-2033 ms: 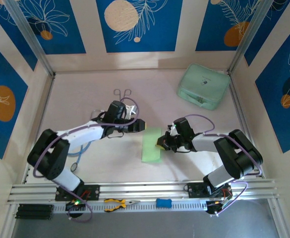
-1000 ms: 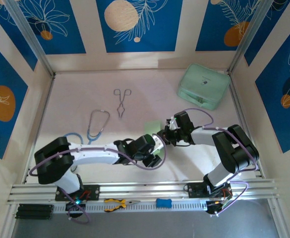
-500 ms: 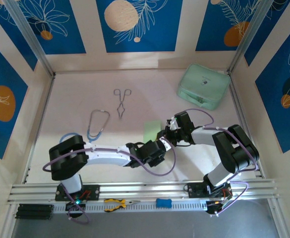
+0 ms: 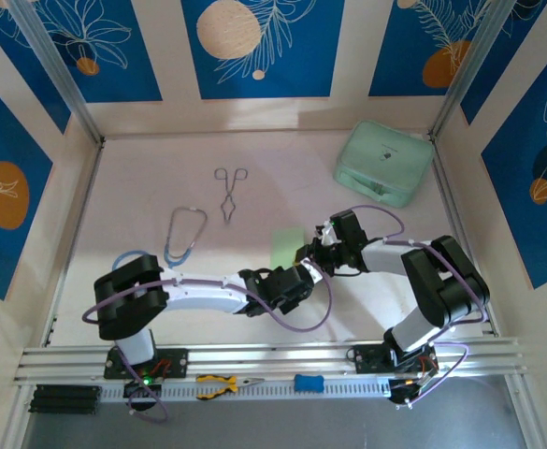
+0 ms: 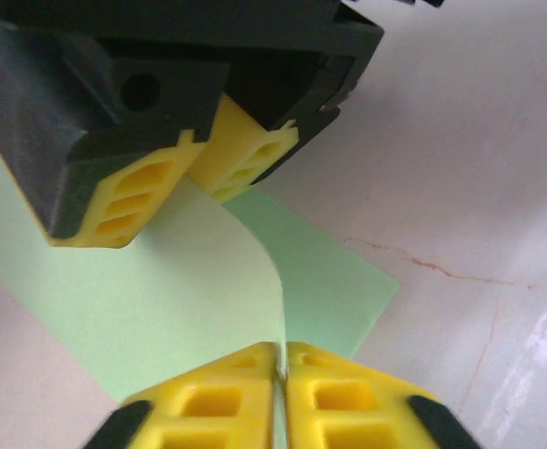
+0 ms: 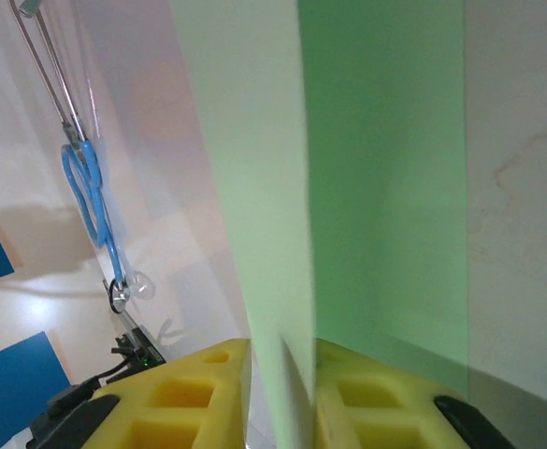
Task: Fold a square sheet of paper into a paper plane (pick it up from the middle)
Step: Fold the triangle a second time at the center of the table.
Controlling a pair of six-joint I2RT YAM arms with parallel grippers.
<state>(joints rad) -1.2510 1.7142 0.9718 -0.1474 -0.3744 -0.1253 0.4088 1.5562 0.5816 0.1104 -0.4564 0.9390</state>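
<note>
Between pinching fingers (image 5: 219,395), light-green paper (image 5: 189,290), curled

The left gripper pinches the square sheet of paper (image 6: 376,187) between yellow fingers; a blue stethoscope (image 6: 91,201) lies well apart.

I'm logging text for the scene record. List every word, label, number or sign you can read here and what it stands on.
No text reads legibly.
Bulky mint-green case with rounded corners: small dark mark on its lid, too small to read.
Thin light-green paper sheet: plain, unmarked.
Blue wall panels: leaf and circle patterns, no lettering.
</note>
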